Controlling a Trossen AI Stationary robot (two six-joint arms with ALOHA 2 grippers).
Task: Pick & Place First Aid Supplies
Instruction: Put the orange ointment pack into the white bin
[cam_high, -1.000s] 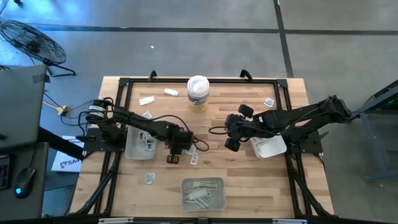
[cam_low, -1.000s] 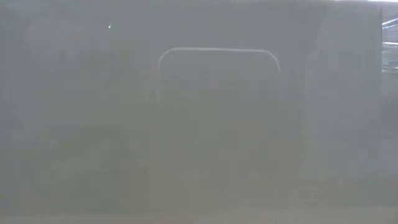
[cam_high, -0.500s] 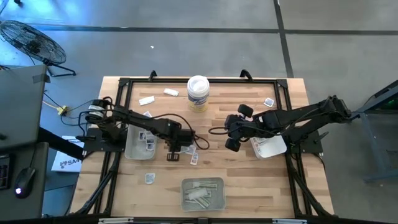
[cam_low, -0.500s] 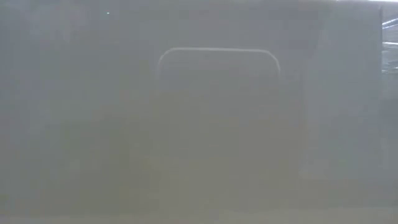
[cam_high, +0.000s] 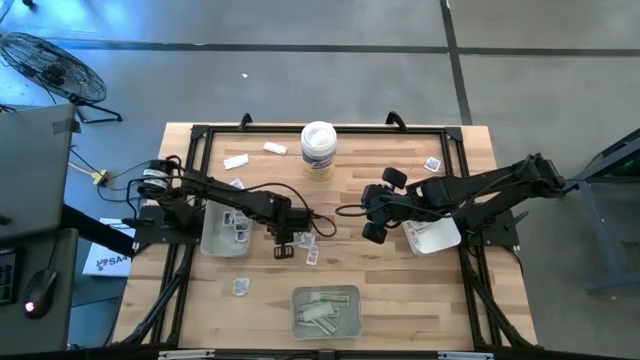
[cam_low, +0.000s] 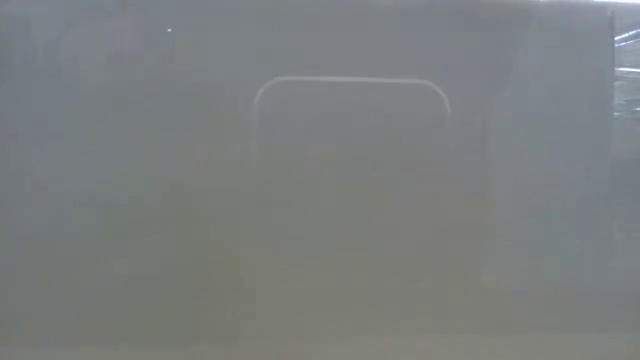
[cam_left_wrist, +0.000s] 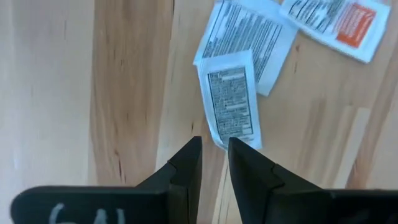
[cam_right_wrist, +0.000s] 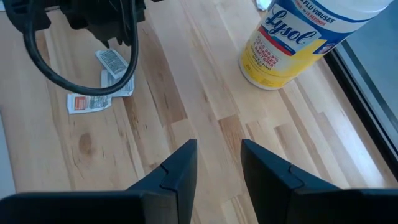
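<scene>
High view: wooden worktop (cam_high: 400, 290) w/ black frame rail round its edge. Left hand (cam_high: 284, 249) sits centre-left of frame, fingers nearly closed w/ only a thin slit between, nothing held; wrist view shows the tips just short of a small white packet (cam_left_wrist: 231, 106) lying flat, partly over a bigger packet (cam_left_wrist: 249, 40), w/ an orange-print packet (cam_left_wrist: 339, 22) upper right. Bare wood to the left of that cluster. Right hand (cam_high: 372, 220) waits centre-right, slightly apart, empty, pointing at bare wood; open wood between the two hands. More supplies: loose packets (cam_high: 250, 156) upper left near the rail, one (cam_high: 432, 164) upper right, one (cam_high: 240, 286) lower left. Left tray (cam_high: 212, 243), right tray (cam_high: 435, 238) and a bottom-centre tray (cam_high: 325, 310) w/ strip wrappers. Lysol tub (cam_high: 318, 150) at top centre, clear of both hands. Low view: grey blur, can't tell anything. Vs 1 s ago: left hand has risen a little and shifted slightly toward upper right; right hand unchanged.
</scene>
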